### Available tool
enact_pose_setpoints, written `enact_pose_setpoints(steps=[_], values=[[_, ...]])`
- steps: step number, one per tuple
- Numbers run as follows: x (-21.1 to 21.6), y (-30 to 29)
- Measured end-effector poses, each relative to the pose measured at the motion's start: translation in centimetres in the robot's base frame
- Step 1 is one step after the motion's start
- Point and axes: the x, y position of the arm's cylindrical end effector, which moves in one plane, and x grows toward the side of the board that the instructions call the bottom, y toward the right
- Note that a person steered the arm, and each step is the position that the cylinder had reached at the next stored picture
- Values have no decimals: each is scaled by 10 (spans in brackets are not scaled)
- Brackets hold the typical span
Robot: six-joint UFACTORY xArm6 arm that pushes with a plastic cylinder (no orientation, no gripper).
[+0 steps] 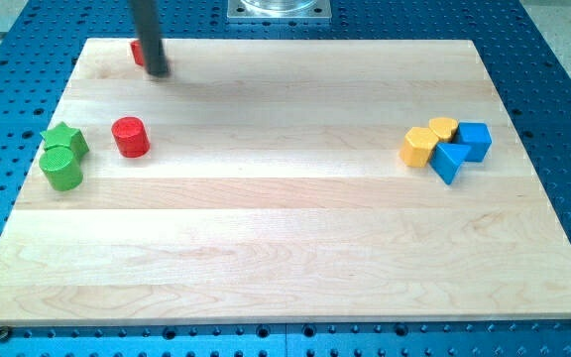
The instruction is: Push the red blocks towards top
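A red block (138,52) sits at the board's top left edge, mostly hidden behind my rod, so its shape is unclear. My tip (158,72) rests on the board just right of and below that block, touching or nearly touching it. A red cylinder (130,137) stands lower on the left side, well below my tip.
A green star block (64,140) and a green cylinder (61,170) sit together at the left edge. At the right are a yellow hexagon block (417,147), a yellow block (443,128), a blue cube (474,140) and a blue triangular block (450,162). The wooden board (285,248) lies on a blue perforated table.
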Motion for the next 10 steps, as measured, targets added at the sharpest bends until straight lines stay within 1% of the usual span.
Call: enact_pose_setpoints(steps=[1,2,3,4,5,6,7,8,9,10], values=[[42,38],[123,102],[197,58],[173,26],[108,16],[97,12],[120,18],[64,8],[29,6],[48,44]])
